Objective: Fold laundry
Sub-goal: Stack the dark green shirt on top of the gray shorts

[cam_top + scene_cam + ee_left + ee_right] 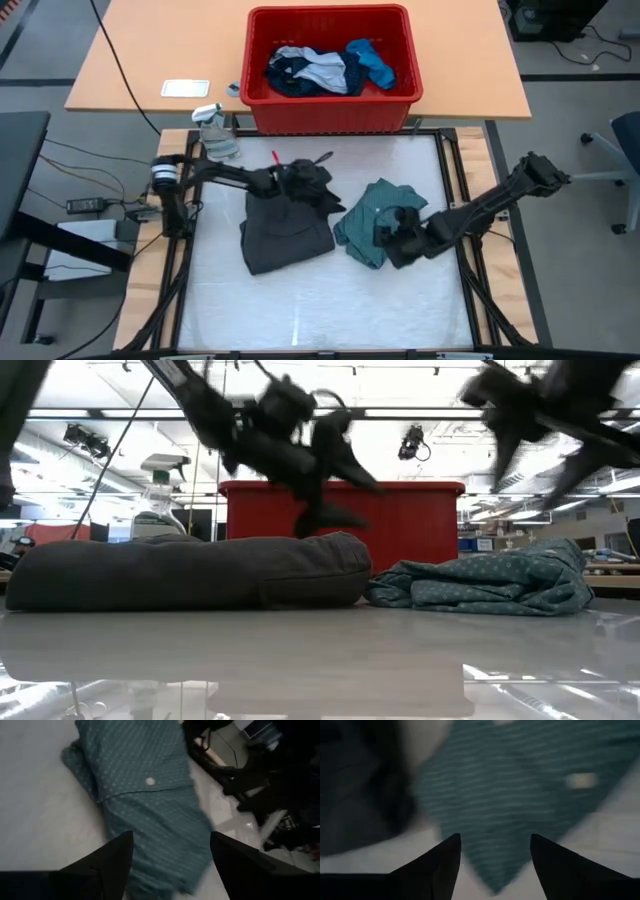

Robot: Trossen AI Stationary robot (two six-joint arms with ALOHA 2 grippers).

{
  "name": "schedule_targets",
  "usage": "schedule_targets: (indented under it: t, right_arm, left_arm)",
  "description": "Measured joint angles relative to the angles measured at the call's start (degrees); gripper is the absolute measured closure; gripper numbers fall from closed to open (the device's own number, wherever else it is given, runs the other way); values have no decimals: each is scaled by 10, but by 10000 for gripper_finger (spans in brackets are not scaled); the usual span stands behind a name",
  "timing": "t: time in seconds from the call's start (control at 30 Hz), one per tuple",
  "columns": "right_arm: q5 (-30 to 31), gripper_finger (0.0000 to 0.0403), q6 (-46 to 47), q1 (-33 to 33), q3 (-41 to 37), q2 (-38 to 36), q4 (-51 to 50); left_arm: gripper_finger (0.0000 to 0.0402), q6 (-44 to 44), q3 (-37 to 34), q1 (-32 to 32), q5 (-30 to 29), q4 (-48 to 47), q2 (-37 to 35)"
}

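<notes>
White padded tabletop [300, 300] bearing the folded dark grey cloth garment [285, 232] beside the crumpled teal-green dotted shirt [370, 228]: left gripper [325, 185] and right gripper [400, 240], both spread and empty, are seemingly turning to the shirt, which needs flattening before folding

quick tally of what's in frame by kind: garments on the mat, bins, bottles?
Garments on the mat: 2, dark grey piece, teal-green shirt
Red bin, more laundry heaped inside, pieces not countable: 1
Spray bottle: 1
Total: 4
</notes>
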Motion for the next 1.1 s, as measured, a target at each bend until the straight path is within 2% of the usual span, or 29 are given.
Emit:
schedule_targets:
  t: [0.13, 0.43, 0.53, 0.63, 0.8, 0.93, 1.1]
  right_arm:
    - [-12, 158, 36, 16, -43, -1, -32]
    - [-26, 158, 29, 15, -125, -22, 6]
    - [-21, 158, 29, 14, -173, -29, 69]
    - [-6, 156, 30, 12, -232, -41, 188]
    - [47, 152, 37, 13, -311, -48, 352]
    - [57, 159, 14, 2, -336, -53, 390]
    - [48, 190, -47, -30, -349, -55, 423]
  left_arm:
    - [132, -17, 25, 0, 0, 64, 77]
    - [132, -15, 143, -1, 1, 33, 167]
    - [132, -1, 181, 2, 1, -10, 191]
    - [132, 1, 208, 3, 13, -39, 216]
    - [139, -4, 225, 3, 56, -52, 247]
    - [187, -18, 227, 0, 85, -60, 259]
    - [295, 5, 225, -8, 94, -52, 260]
